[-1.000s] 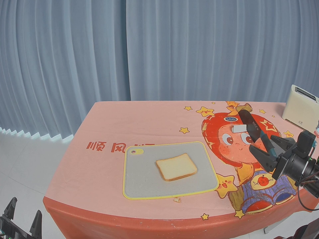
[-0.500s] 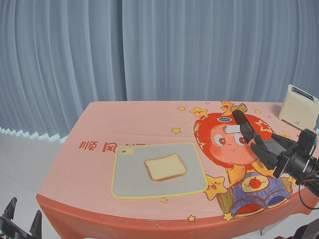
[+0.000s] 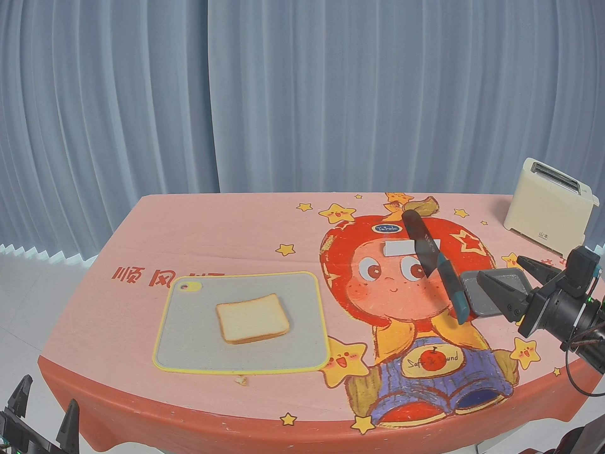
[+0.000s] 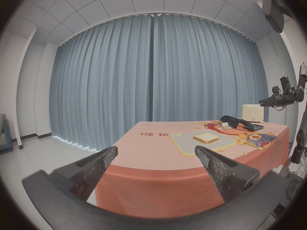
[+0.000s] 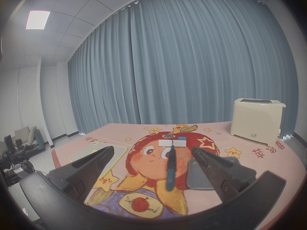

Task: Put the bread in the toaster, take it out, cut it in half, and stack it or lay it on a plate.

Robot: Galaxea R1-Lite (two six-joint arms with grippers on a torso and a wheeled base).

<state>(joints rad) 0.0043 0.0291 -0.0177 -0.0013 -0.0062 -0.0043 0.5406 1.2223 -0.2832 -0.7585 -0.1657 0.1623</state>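
Bread (image 3: pixel 253 318), a single slice, lies flat near the middle of a grey board (image 3: pixel 189 342) on the left half of the counter (image 3: pixel 208 234). Off the counter's near left corner and a little higher up is the left gripper (image 4: pixel 155 149), fingers spread wide and holding nothing. A crumb (image 3: pixel 241 381) sits just in front of the board's near edge. Right of centre lies a knife (image 3: pixel 435 260), dark blade pointing away and teal handle toward the robot. The blade seems to rest across a small white block (image 3: pixel 398 248), though contact is hard to judge. Just beside the handle is a dark grey plate (image 3: pixel 474 297). The right gripper (image 3: pixel 504 268) hovers over the plate, fingers apart and empty. A cream toaster (image 3: pixel 549 208) stands at the far right corner.
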